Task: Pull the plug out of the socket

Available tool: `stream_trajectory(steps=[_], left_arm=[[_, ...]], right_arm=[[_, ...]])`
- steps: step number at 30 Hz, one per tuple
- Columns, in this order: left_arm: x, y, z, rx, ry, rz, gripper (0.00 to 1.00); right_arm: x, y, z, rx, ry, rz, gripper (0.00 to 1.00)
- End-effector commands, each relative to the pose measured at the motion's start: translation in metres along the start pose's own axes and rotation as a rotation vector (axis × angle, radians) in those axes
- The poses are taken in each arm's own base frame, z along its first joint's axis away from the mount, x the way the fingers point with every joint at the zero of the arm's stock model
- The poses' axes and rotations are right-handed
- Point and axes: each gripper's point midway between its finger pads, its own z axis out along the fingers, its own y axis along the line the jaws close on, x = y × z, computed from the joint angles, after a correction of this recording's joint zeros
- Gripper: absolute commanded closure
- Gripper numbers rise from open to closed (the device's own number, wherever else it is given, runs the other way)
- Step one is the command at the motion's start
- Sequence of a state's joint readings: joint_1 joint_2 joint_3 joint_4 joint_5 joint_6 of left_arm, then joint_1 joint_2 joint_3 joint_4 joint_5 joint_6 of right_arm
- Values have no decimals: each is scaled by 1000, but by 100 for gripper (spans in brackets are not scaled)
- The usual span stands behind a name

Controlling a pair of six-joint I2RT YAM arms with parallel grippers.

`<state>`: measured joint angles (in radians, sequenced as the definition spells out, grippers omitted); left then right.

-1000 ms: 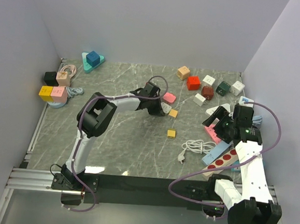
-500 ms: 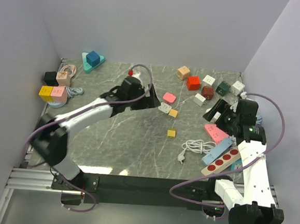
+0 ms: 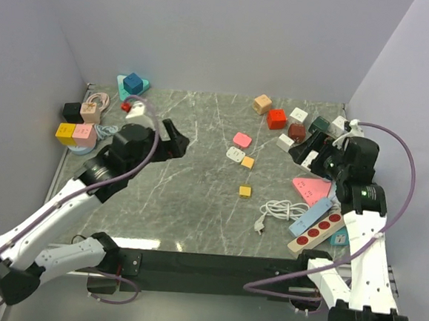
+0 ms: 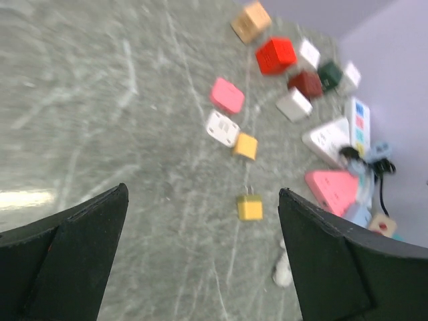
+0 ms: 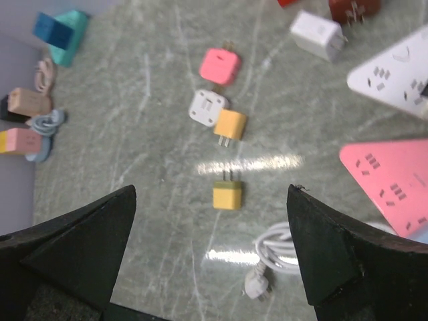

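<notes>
While aloft, both tools [image 4: 202,192] [image 5: 211,190] open

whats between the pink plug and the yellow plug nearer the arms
A white square adapter and an orange plug lying against it, clearest in the right wrist view.

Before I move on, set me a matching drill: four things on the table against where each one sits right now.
Things:
1. blue plug
2. orange plug
3. coiled white cord
4. red cube

Places:
A. right beside the white adapter, mid-table
B. seated on the teal triangular socket, far left corner
C. near the far edge, between the tan cube and a white cube
D. next to the light blue power strip

Pairs: 1-B, 2-A, 3-D, 4-C.
</notes>
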<state>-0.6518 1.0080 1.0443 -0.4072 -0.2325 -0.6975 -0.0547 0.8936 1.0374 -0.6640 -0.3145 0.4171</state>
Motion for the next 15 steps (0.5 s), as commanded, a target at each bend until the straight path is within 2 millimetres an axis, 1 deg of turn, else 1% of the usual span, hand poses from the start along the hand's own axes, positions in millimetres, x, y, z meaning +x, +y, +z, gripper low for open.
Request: stream_trajectory(steps=[1, 3, 4, 5, 6, 7, 8, 9, 11, 13, 15], left_arm=[[-20, 34, -20, -141, -136, 3, 1], [-23, 45, -28, -180, -172, -18, 1], [-26, 54, -31, -226, -190, -17, 1], [-26, 61, -34, -256, -194, -11, 1], [-29, 62, -37, -267, -203, -9, 1], [-30, 65, -39, -283, -203, 2, 1], [-29, 72, -43, -320, -195, 23, 1], [-32, 73, -45, -333, -201, 24, 1], [-31, 78, -49, -360, -184, 54, 1], [-34, 77, -53, -356, -180, 76, 1], [-38, 71, -57, -318, -188, 77, 1]], right_arm=[[-20, 28, -13, -120, -118, -71, 0], [-18, 21, -10, -92, -125, -51, 0], [-18, 19, -12, -78, -137, -49, 0], [-15, 15, -11, -69, -134, -48, 0], [-16, 15, -11, -72, -146, -48, 0], [-16, 16, -15, -80, -165, -50, 0], [-13, 16, -15, -87, -164, -52, 0], [-15, 18, -16, -97, -180, -51, 0], [-16, 19, -19, -94, -200, -57, 0], [-19, 17, -19, -80, -216, -55, 0], [-22, 18, -20, -77, -227, -67, 0]])
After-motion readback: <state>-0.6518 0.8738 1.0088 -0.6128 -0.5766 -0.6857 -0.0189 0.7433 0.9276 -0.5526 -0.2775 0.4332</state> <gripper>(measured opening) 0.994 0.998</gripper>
